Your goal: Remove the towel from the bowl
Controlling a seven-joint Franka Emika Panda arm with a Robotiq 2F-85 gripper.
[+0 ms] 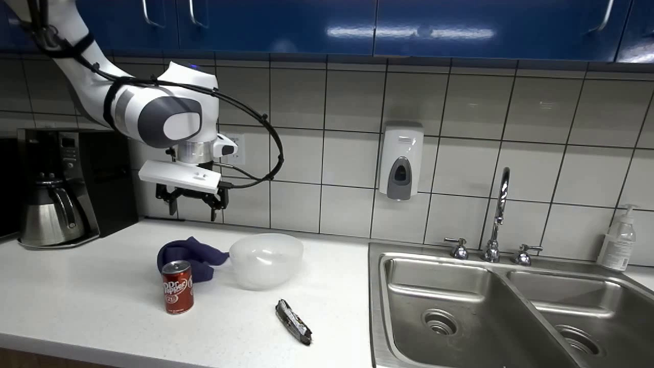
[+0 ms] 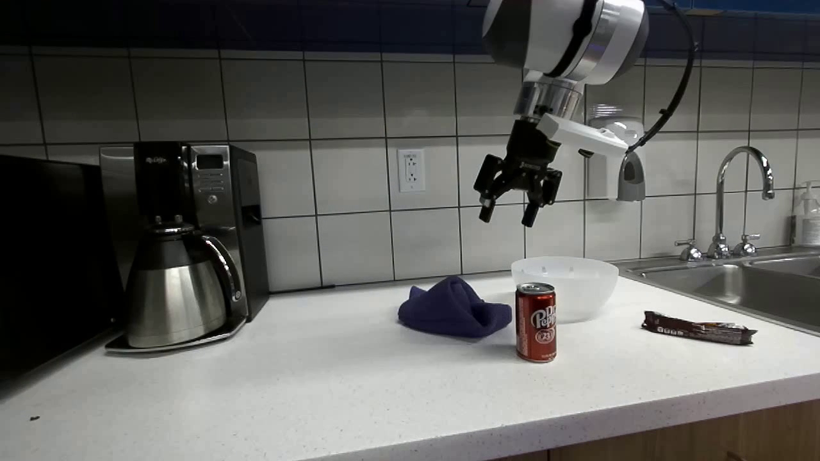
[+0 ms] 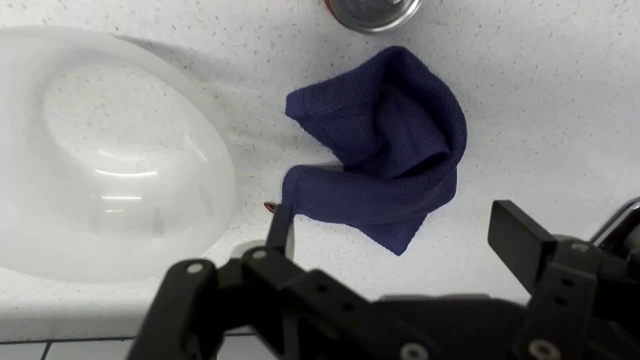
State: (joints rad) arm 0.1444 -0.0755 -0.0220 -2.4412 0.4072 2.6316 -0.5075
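Note:
The dark blue towel lies crumpled on the counter beside the bowl, seen in both exterior views (image 1: pixel 196 254) (image 2: pixel 451 310) and in the wrist view (image 3: pixel 365 197). The translucent white bowl (image 1: pixel 265 263) (image 2: pixel 580 291) stands upright with nothing visible inside. In the wrist view a strip of counter separates the towel from the bowl (image 3: pixel 215 200). My gripper (image 1: pixel 193 214) (image 2: pixel 508 220) is high above the counter, pointing down, over the towel's area. Its fingers (image 3: pixel 392 212) are wide apart with nothing between them. The left finger hides a little of the towel's edge.
A red soda can (image 1: pixel 178 291) (image 2: pixel 536 326) stands close to the towel. A dark wrapped bar (image 1: pixel 293 322) (image 2: pixel 698 329) lies in front of the bowl, near the sink (image 1: pixel 375 306). A coffee maker (image 1: pixel 110 179) (image 2: pixel 253 237) stands at the left. The tiled wall (image 1: pixel 296 153) is behind.

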